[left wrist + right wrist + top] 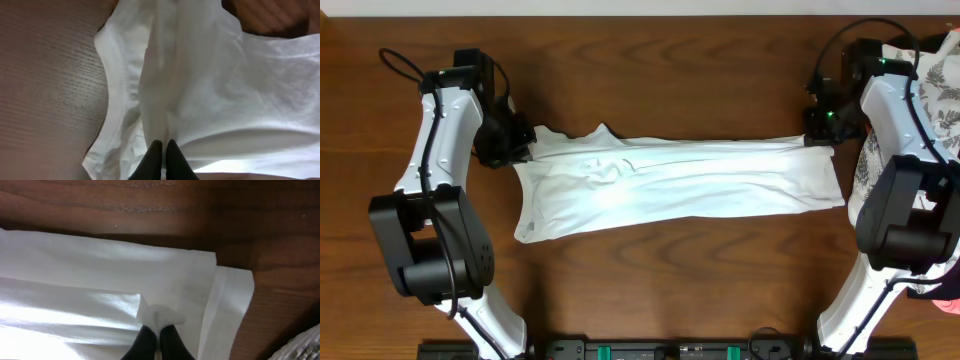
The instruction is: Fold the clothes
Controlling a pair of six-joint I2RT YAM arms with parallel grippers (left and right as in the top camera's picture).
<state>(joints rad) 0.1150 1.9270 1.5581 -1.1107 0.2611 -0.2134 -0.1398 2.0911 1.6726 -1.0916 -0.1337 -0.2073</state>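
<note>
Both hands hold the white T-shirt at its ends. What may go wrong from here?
1. The left hand and right hand each pinch only a small bit of the T-shirt; a pull may slip it free.
2. The fabric is bunched near the left hand, so folding may set creases.
3. The leaf-print cloth lies by the right arm and may be dragged.

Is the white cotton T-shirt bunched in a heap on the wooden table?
No, the white T-shirt lies stretched out long across the table.

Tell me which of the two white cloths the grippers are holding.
The plain white T-shirt, pinched at its ends by the left gripper and right gripper; the leaf-printed cloth lies ungripped beside the right arm.
</note>
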